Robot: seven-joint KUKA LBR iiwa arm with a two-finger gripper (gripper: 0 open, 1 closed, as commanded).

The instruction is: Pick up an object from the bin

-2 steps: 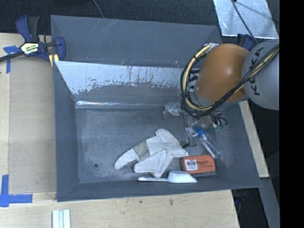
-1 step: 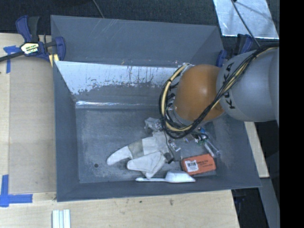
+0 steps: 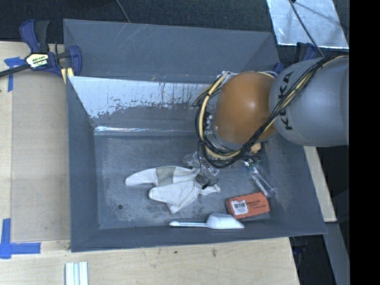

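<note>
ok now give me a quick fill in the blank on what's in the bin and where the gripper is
1. The gripper is down at the right end of a crumpled ____ cloth.
2. The small box with a barcode label, right of the cloth, is ____.
3. The white plastic utensil by the front wall of the bin is a ____.
Missing words: white; orange; spoon.

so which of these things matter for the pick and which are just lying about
In the job:
tool, low in the grey bin
crumpled white cloth, right by it

Lying about:
orange box with barcode label
white plastic spoon by the near wall
</note>
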